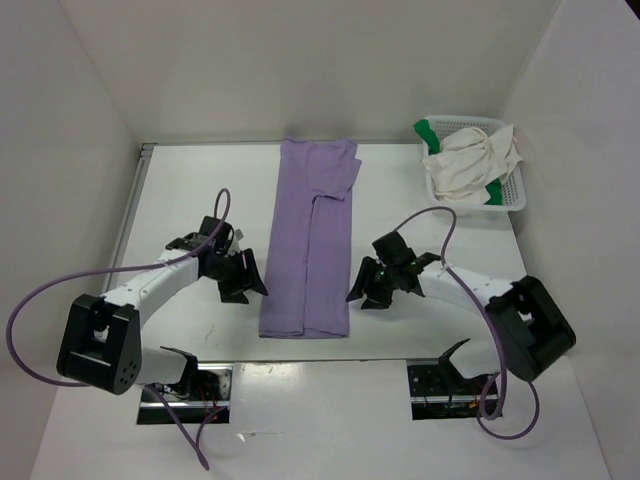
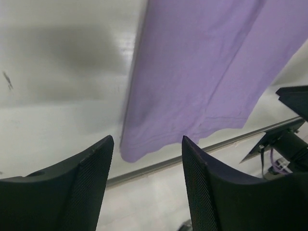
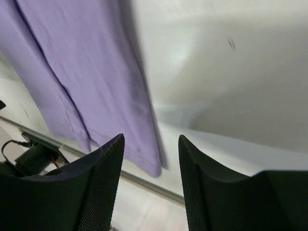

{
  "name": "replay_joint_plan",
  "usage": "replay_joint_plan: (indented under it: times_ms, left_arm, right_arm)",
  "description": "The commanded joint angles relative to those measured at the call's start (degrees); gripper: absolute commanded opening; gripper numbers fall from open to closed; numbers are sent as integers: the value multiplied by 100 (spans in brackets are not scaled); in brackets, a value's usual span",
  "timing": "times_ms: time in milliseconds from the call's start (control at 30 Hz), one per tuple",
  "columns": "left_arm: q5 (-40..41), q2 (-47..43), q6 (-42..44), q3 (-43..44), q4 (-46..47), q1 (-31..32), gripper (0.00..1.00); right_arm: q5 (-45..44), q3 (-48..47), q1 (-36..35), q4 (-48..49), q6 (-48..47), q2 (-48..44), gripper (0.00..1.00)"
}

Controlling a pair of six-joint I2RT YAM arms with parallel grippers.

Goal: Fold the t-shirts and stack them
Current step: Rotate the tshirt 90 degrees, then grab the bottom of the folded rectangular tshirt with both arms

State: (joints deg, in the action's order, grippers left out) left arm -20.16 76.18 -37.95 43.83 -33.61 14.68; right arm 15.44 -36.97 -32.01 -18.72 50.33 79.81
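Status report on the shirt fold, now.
Left gripper and right gripper open, empty, flanking lavender shirt. Shirt folded lengthwise, flat. Cream shirt and green shirt in basket. Nothing obstructing.

lavender t-shirt (image 1: pixel 308 240) folded lengthwise on table, cream t-shirt (image 1: pixel 470 160), green t-shirt (image 1: pixel 428 131) bunched in basket

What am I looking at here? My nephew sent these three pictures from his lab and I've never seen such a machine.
Two robot arms sit at a white table. One picture looks down from above; the others come from cameras on each wrist. A lavender t-shirt, folded into a long strip, lies between the arms. A white basket in the far right corner holds a cream t-shirt and a green t-shirt. The left pincer and right pincer are open, holding nothing.
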Motion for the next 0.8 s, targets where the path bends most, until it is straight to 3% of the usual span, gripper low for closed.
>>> replay_joint_plan:
  times_ms: [0, 200, 533, 767]
  left_arm:
    - [-48, -253, -510, -199, -217, 70, 66]
    - [-259, -254, -828, -867, -121, 131, 65]
    - [-382, 361, -933, -973, 231, 378, 58]
    - [-383, 415, -933, -973, 170, 589, 41]
  right_arm:
    - [38, 374, -357, -18, 582, -387, 54]
    - [205, 708, -772, 350, 995, -335, 51]
    - [381, 972, -824, 623, 1129, -466, 44]
    - [495, 1025, -877, 729, 1129, -414, 36]
